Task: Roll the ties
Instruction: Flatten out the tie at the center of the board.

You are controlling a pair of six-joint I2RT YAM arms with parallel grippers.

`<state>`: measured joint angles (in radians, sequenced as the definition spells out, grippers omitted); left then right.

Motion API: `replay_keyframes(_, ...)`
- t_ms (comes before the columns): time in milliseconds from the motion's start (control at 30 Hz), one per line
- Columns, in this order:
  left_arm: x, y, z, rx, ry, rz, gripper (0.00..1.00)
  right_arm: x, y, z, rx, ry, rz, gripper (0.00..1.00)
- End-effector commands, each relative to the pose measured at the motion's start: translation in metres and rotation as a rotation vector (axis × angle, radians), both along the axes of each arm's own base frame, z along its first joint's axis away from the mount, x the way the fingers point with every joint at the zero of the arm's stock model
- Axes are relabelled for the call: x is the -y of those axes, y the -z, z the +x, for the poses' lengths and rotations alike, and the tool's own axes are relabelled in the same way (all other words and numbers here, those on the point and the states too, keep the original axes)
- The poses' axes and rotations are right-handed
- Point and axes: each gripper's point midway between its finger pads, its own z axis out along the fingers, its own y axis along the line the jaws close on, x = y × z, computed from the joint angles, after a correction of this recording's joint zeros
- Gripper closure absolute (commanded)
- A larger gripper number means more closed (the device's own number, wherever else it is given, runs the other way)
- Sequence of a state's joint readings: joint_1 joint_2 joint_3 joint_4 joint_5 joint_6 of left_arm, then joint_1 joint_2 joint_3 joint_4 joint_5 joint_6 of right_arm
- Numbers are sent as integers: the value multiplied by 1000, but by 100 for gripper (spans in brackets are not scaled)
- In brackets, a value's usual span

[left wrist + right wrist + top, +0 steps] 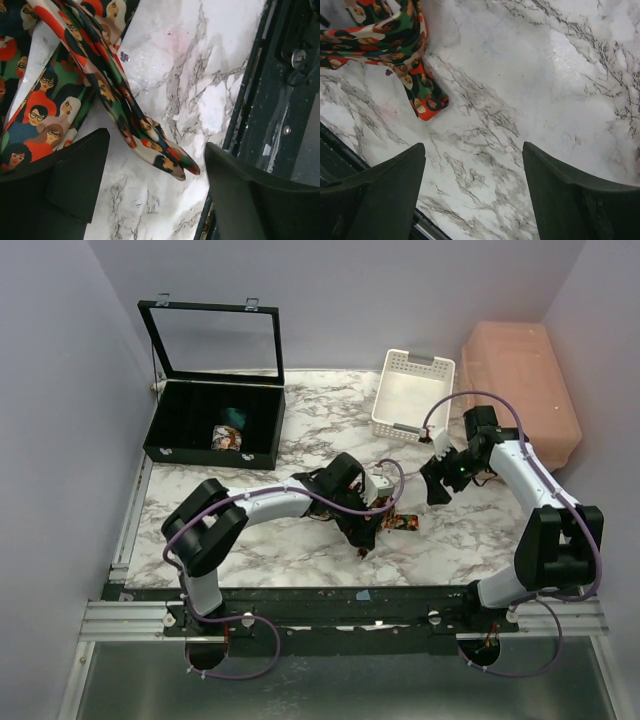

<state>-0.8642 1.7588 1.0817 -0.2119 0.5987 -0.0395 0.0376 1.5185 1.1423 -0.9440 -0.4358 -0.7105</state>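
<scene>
A printed tie [100,85], dark with red, orange and green faces, lies loosely bunched on the marble table [300,540]. Its narrow end [172,165] lies between my left gripper's [157,195] open, empty fingers. In the top view the left gripper [363,532] hovers over the tie [402,521] at mid-table. My right gripper [437,483] is open and empty just right of it. In the right wrist view [474,195] the tie [385,40] lies ahead to the left, apart from the fingers. A rolled printed tie [228,438] and a teal one [236,417] sit in the black box [180,400].
The black box stands at the back left with its glass lid [215,335] upright. A white slotted basket [412,393] stands at the back centre-right, and a pink bin [522,390] beside it. A black rail [265,100] runs along the table's near edge.
</scene>
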Motion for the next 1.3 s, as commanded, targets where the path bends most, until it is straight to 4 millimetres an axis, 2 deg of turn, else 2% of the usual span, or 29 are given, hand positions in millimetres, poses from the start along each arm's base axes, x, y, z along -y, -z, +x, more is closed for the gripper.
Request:
replay_keyframes(0, 10, 6, 20, 36, -49, 47, 32, -13, -21, 1, 102, -85, 66, 19)
replay_keyframes(100, 8, -1, 28, 53, -47, 81, 66, -17, -30, 8, 144, -73, 91, 18)
replay_keyframes(133, 5, -9, 31, 71, -52, 82, 81, -19, -34, 12, 153, -66, 103, 18)
replay_keyframes(200, -2, -38, 39, 133, -53, 32, 100, -23, -41, 23, 169, -25, 132, 17)
replay_keyframes(333, -18, -117, 50, 237, -1, -80, 100, -40, -61, 44, 166, -2, 241, 17)
replay_keyframes(400, -26, -151, 52, 275, 49, -106, 100, -50, -72, 56, 167, 5, 301, 16)
replay_keyframes(500, -45, -183, 53, 324, 114, -92, 100, -59, -94, 72, 196, -3, 361, 16)
replay_keyframes(567, -61, -205, 62, 387, 132, -86, 100, -62, -107, 81, 229, -4, 383, 15)
replay_keyframes(733, -104, -281, 96, 525, 70, -134, 100, -69, -131, 94, 264, 14, 441, 15)
replay_keyframes(767, -108, -298, 103, 558, 46, -143, 100, -70, -135, 97, 266, 26, 451, 14)
replay_keyframes(900, -109, -341, 92, 631, 99, -210, 100, -69, -145, 107, 274, 85, 459, 14)
replay_keyframes(1000, -108, -374, 93, 662, 31, -310, 100, -70, -160, 109, 299, 92, 469, 14)
replay_keyframes(1100, -119, -415, 111, 637, -185, -432, 100, -71, -168, 110, 311, 93, 480, 14)
replay_keyframes(1167, -136, -438, 127, 594, -386, -501, 100, -72, -172, 113, 309, 100, 493, 13)
replay_keyframes(1267, -175, -462, 144, 621, -677, -542, 100, -76, -174, 118, 292, 104, 519, 11)
